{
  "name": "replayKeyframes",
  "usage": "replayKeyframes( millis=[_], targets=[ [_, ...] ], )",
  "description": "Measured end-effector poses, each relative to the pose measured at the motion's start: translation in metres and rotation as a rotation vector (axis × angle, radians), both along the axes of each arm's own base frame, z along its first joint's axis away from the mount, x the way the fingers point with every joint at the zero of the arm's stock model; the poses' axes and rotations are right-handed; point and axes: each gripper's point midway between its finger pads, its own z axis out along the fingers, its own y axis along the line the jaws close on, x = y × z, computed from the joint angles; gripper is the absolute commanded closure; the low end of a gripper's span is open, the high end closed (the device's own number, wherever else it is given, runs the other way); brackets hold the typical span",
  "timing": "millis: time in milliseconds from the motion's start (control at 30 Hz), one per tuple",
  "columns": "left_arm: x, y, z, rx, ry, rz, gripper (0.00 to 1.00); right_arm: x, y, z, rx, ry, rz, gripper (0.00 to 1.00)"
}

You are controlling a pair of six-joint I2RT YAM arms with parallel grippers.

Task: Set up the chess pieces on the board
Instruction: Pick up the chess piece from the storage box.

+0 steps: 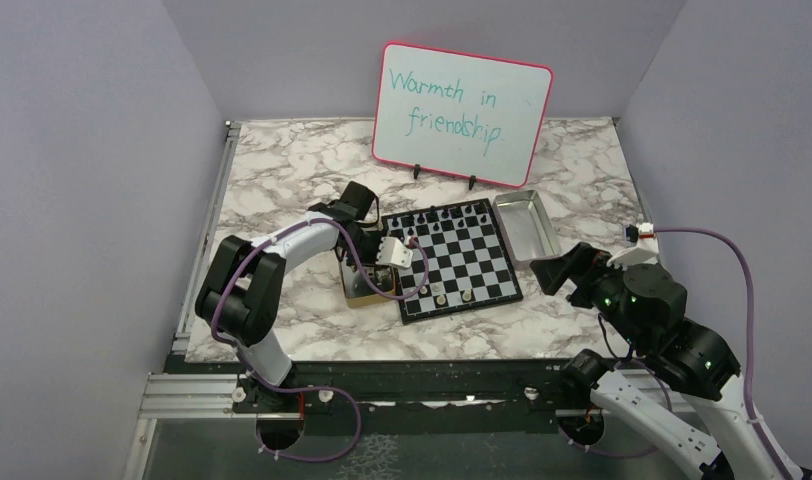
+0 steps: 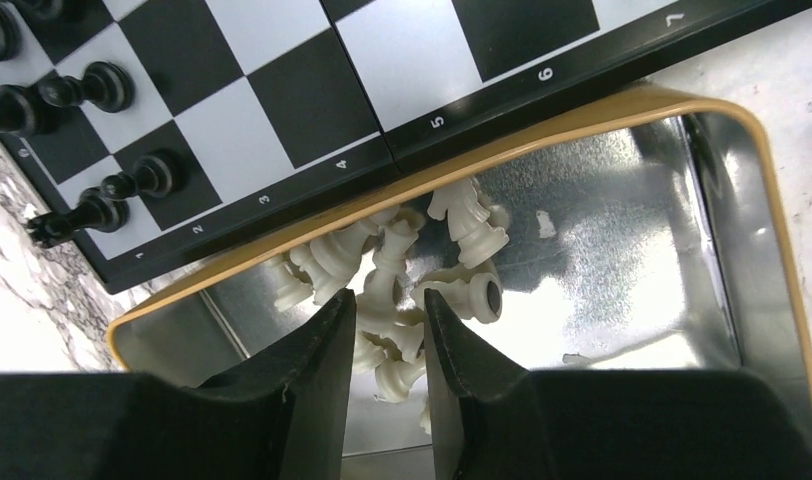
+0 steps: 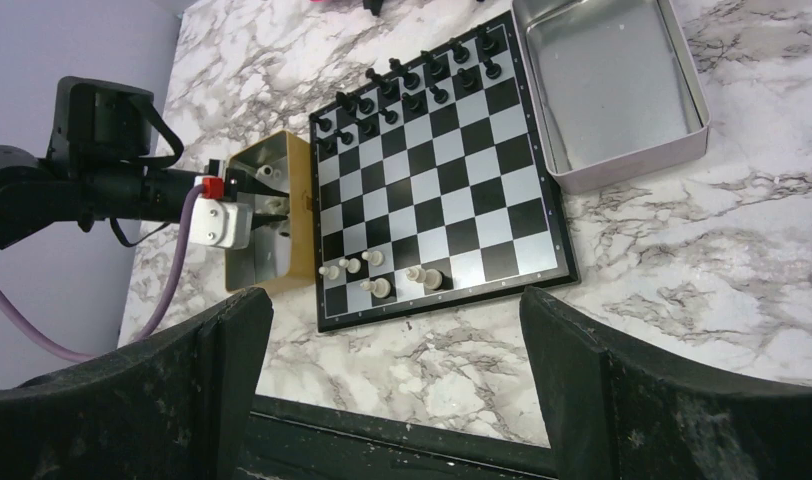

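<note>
Left wrist view: the left tool [image 2: 389, 308] is down inside the tan box [image 2: 582, 112] just beside the left edge of the board [image 2: 282, 95]. Its fingers are narrowed over a heap of cream chess pieces [image 2: 462, 225]; pinched or not, cannot tell. Black pieces [image 3: 412, 85] fill 2 rows at the board's far edge, and a few cream ones [image 3: 377, 287] stand along its near edge. The right tool [image 3: 394, 300] hangs spread wide and unloaded off the board's near-right corner. A silver tray [image 3: 632, 165] lies just right of the board.

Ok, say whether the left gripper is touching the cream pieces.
Cannot tell. The left wrist view shows the left gripper straddling cream pieces in the tan box, but no plain contact or gap.
</note>
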Motion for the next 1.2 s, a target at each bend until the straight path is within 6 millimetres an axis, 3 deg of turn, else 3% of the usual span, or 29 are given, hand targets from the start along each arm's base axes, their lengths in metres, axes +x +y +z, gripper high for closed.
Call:
replayKeyframes(
  millis=[667, 833, 1200],
  targets=[
    [0.011, 0.007, -0.015, 0.055, 0.0, 0.002, 0.71, -0.003, -0.013, 0.001, -0.005, -0.021, -0.046, 0.0],
    [0.011, 0.008, -0.016, 0.062, 0.002, 0.008, 0.82, -0.003, -0.014, 0.001, -0.005, -0.023, -0.046, 0.0],
    [0.004, 0.015, -0.014, 0.081, 0.035, 0.069, 0.93, -0.005, -0.015, 0.004, 0.004, -0.033, -0.046, 0.0]
  ],
)
